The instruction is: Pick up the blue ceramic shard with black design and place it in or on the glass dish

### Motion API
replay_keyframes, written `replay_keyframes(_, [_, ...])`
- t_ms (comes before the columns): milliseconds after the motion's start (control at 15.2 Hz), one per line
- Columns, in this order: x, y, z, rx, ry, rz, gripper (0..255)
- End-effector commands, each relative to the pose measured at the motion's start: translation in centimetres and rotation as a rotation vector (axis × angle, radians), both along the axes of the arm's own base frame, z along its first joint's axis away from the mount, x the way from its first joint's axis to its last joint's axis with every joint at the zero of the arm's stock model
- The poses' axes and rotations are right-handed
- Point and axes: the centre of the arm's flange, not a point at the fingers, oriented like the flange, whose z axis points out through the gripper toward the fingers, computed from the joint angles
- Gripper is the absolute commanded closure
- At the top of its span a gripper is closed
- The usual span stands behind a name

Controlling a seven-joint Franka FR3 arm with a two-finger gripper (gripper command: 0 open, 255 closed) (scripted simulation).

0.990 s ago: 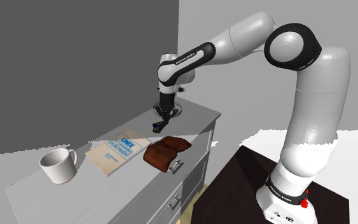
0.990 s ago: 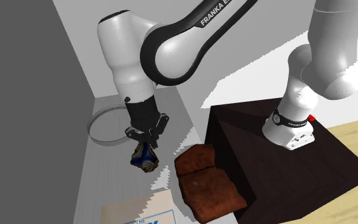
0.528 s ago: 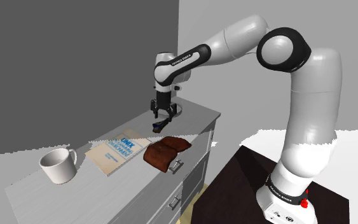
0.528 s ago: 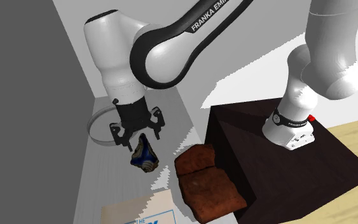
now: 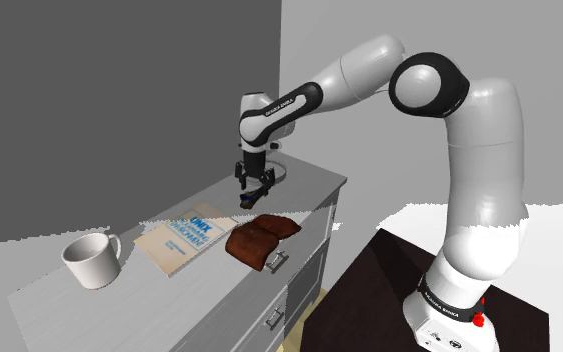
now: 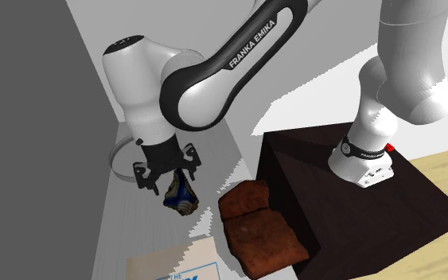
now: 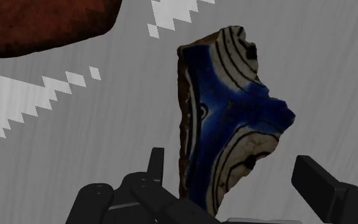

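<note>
The blue and white shard with black lines [image 6: 181, 193] lies flat on the grey dresser top [image 5: 169, 290], beside the glass dish [image 6: 123, 163] and outside its ring. In the shoulder view the shard [image 5: 252, 194] sits just below my gripper [image 5: 254, 181]. My gripper [image 6: 166, 173] is open above the shard and slightly toward the dish. In the wrist view the shard [image 7: 228, 127] lies between the spread fingers of the gripper [image 7: 234, 184], and neither finger touches it. The dish [image 5: 277, 171] is partly hidden behind the hand.
A brown folded item [image 5: 261, 240] lies near the dresser's front edge, close to the shard. A book [image 5: 184, 238] and a white mug [image 5: 91, 260] sit further along the top. The dark stand [image 6: 357, 215] is beside the dresser.
The fingers went from shut on the shard to wide open. The hand has come down a little and shifted toward the dish, while the shard stays where it was.
</note>
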Motion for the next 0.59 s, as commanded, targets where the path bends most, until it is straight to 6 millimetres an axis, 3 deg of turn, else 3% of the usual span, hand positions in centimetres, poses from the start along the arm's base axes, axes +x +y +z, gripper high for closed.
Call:
replay_keyframes(0, [-0.12,0.05,-0.72,0.000,-0.001,0.000,0])
replay_keyframes(462, [-0.12,0.06,-0.71,0.000,-0.001,0.000,0])
replay_keyframes(528, [-0.12,0.06,-0.71,0.000,-0.001,0.000,255])
